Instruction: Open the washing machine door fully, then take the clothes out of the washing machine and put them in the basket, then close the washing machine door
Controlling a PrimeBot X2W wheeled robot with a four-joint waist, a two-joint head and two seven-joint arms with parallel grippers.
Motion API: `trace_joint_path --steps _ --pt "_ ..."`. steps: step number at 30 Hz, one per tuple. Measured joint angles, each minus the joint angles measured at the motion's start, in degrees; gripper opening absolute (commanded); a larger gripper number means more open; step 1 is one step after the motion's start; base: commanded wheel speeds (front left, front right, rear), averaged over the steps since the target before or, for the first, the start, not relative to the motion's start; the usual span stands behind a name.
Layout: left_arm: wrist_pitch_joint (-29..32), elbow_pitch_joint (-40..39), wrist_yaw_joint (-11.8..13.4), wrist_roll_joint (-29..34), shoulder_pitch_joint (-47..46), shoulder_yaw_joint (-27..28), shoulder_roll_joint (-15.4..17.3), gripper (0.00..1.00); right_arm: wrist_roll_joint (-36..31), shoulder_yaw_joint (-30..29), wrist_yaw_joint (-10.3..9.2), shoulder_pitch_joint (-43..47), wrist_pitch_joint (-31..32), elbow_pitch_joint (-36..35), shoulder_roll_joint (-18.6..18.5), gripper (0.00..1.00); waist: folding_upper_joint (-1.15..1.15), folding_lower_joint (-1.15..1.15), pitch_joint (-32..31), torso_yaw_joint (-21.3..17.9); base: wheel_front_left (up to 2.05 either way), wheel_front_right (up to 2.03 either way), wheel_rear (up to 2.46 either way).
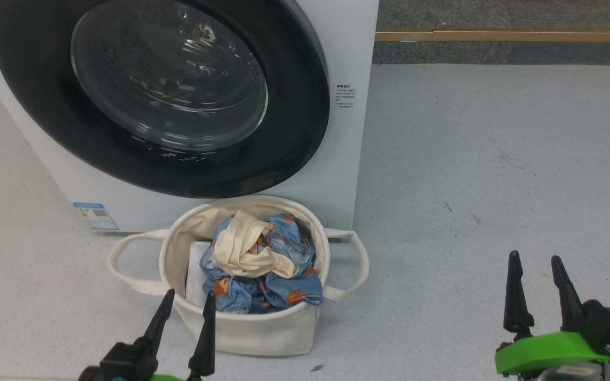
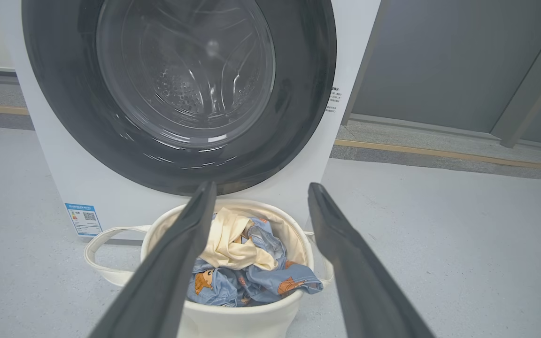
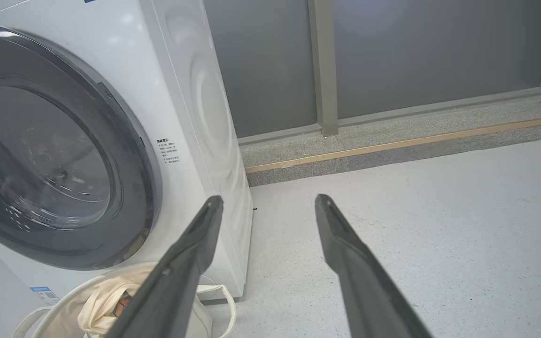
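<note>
Clothes point(image 1: 262, 270) lie in the basket point(image 1: 252, 333), a crumpled heap reaching about rim height. The fabric is soft blue with small orange-brown bears, and a plain cream-beige piece is folded across the top. A flat white sheet point(image 1: 195, 275) stands against the basket's inner wall, left of the heap.

The basket is a round cream canvas tub with limp sides and a loop handle point(image 1: 119, 259) at each side. It stands on the floor point(image 1: 469, 159) directly in front of the washer point(image 1: 347, 159), below the door point(image 1: 294, 132); whether it touches the washer cannot be told.

The washer is a white box with smooth panels and a small blue label point(image 1: 96, 216) low on its front left. The door is a wide glossy black ring around a bulging clear glass porthole point(image 1: 167, 79), lying flush with the front, closed. A perforated metal drum point(image 2: 181, 94) shows through the glass in the left wrist view, with no cloth seen inside.

The floor is pale grey, speckled and matt.

Left gripper point(image 1: 190, 292): tapered dark fingers spread wide, nothing between them, tips in front of the basket's near wall. Right gripper point(image 1: 534, 256): fingers likewise spread and empty, on a green mount point(image 1: 548, 352), over bare floor well right of the basket.
</note>
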Motion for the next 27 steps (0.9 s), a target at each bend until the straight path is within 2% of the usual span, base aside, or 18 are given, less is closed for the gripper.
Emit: trace_joint_path --steps 24,25,27 --pt "0.00 0.93 0.09 -0.01 -0.02 -0.91 0.02 1.00 -0.16 0.18 0.00 -0.04 0.00 -0.04 0.03 1.00 0.00 0.00 0.60 1.91 0.00 0.00 0.00" --pt "0.10 1.58 0.03 -0.02 0.06 -1.23 0.00 0.00 -0.15 0.20 0.00 -0.02 0.00 0.32 0.04 0.00 0.00 0.00 0.63 1.99 0.00 0.00 0.00" --pt "0.15 3.50 0.03 -0.03 0.76 -1.58 -0.02 0.00 -0.09 0.33 0.00 0.47 0.05 2.25 0.20 0.00 0.00 0.00 0.64 2.02 0.00 0.00 0.00"
